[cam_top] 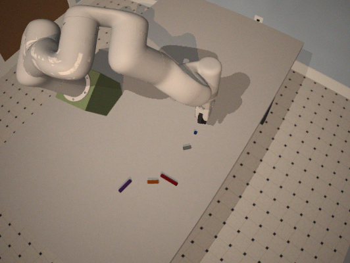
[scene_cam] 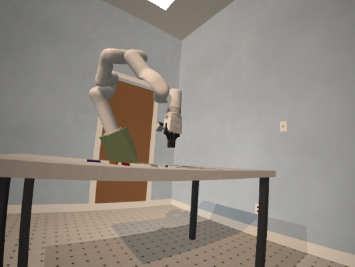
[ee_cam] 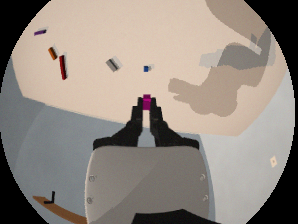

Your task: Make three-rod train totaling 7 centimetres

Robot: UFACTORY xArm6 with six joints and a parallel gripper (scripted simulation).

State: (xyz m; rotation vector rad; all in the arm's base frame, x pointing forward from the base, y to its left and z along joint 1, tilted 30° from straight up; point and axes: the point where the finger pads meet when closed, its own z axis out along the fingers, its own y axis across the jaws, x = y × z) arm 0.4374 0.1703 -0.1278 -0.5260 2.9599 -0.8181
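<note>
My gripper (ee_cam: 146, 104) is shut on a short magenta rod (ee_cam: 147, 100) and holds it well above the table; it shows only in the wrist view. On the table below lie a blue rod (cam_top: 195, 132), a grey rod (cam_top: 187, 146), a red rod (cam_top: 169, 179), an orange rod (cam_top: 152, 181) and a purple rod (cam_top: 125, 185). The blue rod (ee_cam: 147, 68) and grey rod (ee_cam: 112, 64) lie apart from each other, closest to the gripper. The red, orange and purple rods lie farther toward the table's front.
The arm's green base block (cam_top: 93, 93) stands at the back left of the table. The table's right edge (cam_top: 250, 144) runs well away from the blue and grey rods.
</note>
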